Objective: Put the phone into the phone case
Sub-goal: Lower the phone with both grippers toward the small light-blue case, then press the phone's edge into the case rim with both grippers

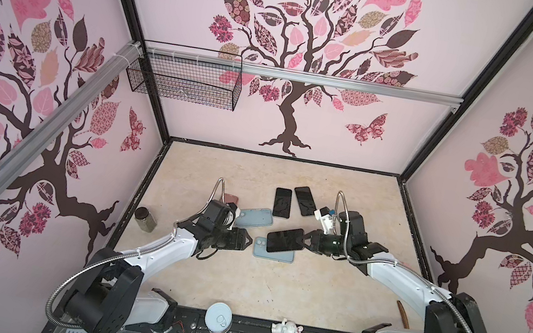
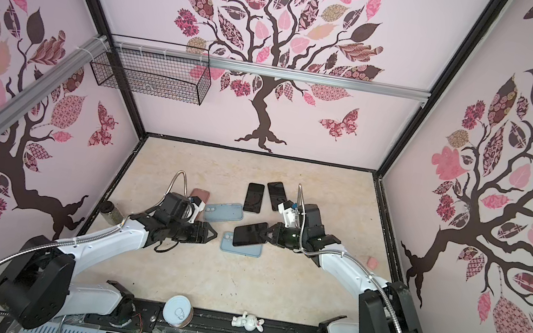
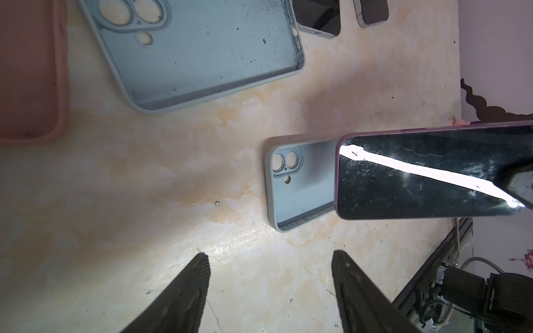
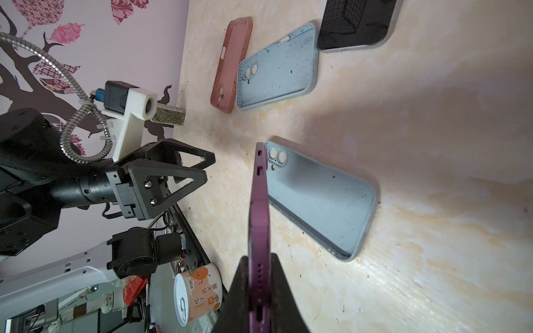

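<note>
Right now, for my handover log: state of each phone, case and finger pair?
right fingers: shut on purple phone
purple phone: held over near blue case
near blue case: empty, open upward
far blue case: empty
pink case: lying on table
spare phones: lying screen-up
left fingers: open, empty

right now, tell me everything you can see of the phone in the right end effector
The phone is a slim slab with a purple frame and a glossy black, smudged screen, dark and facing up. The right end effector is shut on its port end. It hangs askew over the nearer light blue case, not seated in it; contact is unclear.
</note>
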`<state>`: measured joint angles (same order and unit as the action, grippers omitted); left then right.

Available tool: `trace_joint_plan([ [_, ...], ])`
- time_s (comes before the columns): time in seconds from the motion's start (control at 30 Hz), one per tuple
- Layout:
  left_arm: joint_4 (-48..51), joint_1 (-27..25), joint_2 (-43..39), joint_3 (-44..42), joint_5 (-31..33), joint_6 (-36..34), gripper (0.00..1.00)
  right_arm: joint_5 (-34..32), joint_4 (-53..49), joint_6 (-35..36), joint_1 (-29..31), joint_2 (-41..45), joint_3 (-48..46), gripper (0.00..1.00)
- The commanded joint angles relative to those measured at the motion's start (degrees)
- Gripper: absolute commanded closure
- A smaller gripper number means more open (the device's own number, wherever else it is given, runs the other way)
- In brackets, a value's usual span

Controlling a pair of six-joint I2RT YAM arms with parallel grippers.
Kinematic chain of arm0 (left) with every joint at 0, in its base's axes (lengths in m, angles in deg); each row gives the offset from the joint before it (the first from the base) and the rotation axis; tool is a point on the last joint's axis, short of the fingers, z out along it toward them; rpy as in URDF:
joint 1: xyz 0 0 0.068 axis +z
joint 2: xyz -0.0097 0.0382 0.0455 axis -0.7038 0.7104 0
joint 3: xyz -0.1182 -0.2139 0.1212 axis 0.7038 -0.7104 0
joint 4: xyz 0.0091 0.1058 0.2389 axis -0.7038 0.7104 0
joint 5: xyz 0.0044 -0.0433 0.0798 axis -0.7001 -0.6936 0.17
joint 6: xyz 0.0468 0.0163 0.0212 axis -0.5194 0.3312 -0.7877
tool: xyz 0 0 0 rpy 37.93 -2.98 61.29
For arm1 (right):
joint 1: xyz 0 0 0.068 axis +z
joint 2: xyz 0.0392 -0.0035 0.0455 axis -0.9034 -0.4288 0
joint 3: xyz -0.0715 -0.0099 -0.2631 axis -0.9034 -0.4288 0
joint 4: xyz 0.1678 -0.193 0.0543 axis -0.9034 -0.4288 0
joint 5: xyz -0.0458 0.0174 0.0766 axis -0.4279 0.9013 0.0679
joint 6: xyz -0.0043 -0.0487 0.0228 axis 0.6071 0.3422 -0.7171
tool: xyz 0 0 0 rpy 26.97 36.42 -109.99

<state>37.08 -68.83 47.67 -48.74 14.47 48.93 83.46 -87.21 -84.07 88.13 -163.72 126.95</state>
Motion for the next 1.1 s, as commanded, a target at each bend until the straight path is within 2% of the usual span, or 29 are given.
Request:
trace_joint_plan([
  [0.0, -4.9, -0.3, 1.5, 2.2, -1.7, -1.1, 0.30, 2.9, 4.6, -0.1, -0.4, -2.1, 1.5, 1.00],
  [0.33, -8.0, -1.4, 7.8, 3.3, -5.3, -1.0, 0.39, 7.8, 9.0, -2.7, -0.3, -7.9, 1.1, 1.00],
  [0.7, -12.5, -4.0, 14.7, 3.6, -6.4, 0.9, 0.53, 8.3, 12.8, -3.9, -0.3, -11.4, -1.1, 1.00],
  [1.07, -13.7, -4.1, 15.7, 3.4, -7.3, 1.7, 0.56, 8.5, 15.0, -4.5, -0.3, -14.7, -1.6, 1.00],
])
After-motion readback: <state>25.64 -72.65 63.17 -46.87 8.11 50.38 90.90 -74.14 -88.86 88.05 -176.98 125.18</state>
